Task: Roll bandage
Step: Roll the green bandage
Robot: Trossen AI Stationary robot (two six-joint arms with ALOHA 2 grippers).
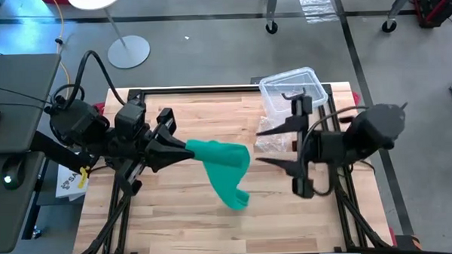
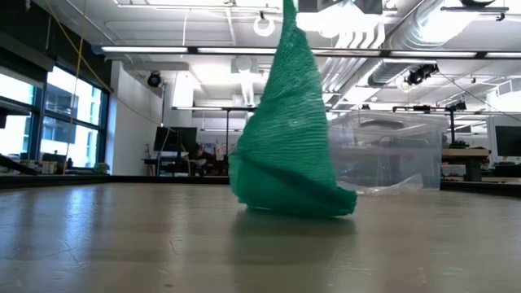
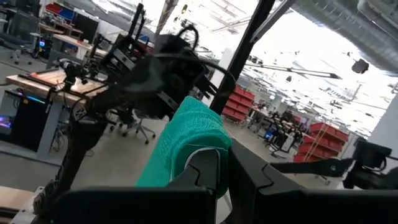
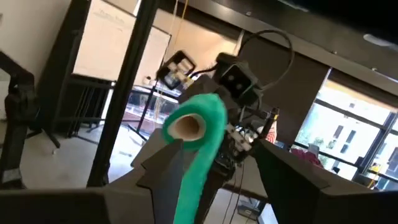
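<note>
No readable text, label, brand, number or sign appears in any view. A whiteboard (image 4: 118, 46) in the room behind, seen from the right wrist camera, carries faint marks near its top edge that are too blurred to read. A white sheet (image 1: 68, 180) with a yellow tag lies beside the surface's left edge in the overhead view; any print on it is too small to make out.

Green bandage (image 1: 223, 166) hanging mid-table, lower end crumpled on wood (top seemingly rolled).
</note>
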